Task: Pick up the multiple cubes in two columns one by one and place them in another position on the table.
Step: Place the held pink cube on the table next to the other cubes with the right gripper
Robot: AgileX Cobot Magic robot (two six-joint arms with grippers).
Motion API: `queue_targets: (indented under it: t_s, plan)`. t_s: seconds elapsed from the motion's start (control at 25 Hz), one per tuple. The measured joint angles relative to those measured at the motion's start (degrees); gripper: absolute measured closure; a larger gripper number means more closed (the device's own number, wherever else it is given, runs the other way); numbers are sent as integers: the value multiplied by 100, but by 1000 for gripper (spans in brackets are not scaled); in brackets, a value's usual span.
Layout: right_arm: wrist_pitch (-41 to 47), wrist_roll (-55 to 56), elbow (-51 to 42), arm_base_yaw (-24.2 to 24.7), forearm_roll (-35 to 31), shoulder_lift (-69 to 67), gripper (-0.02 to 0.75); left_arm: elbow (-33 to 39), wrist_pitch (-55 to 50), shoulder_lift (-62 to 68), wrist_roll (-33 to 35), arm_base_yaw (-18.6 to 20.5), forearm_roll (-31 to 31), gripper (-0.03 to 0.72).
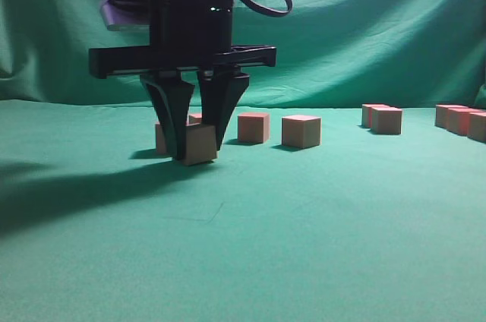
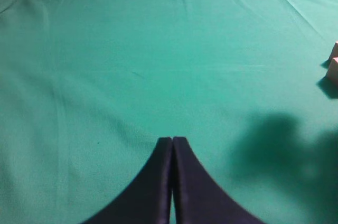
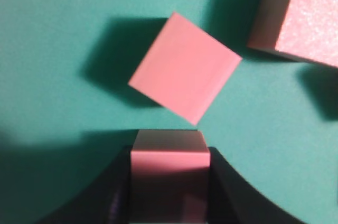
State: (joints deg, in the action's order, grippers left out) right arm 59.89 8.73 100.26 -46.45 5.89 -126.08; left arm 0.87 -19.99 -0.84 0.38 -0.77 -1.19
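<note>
Pink cube (image 3: 169, 174) sits clamped between the right fingers (image 1: 196, 136), low on the green surface (image 1: 304, 246); the left fingers (image 2: 172, 152) are pressed together, empty.

One pinkish-tan cube (image 1: 199, 144) is sitting upright on the green table (image 1: 304, 246), clamped between the right hand (image 1: 196, 151); more cubes (image 1: 301, 131) are lying just behind it and trailing off to its side.

This looks like a staged robot test set-up in a lab or studio, not a home. One creased green cloth covers the broad flat table (image 1: 304, 246) and hangs as a draped green cloth backdrop (image 1: 364, 26) behind it, and identical small pinkish-tan cubes (image 1: 301, 131) stand in rows.
</note>
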Motion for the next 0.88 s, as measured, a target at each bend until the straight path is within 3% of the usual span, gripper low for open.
queue_targets:
  t_s: [0.08, 0.44, 0.88]
  plan:
    - [-10, -35, 0, 0, -12, 0, 480, 0, 0, 0, 0, 0, 0, 688]
    - [0, -174, 0, 0, -59, 0, 85, 0, 0, 0, 0, 0, 0, 688]
    - [810, -174, 0, 0, 238, 1306, 73, 0, 0, 0, 0, 0, 0, 688]
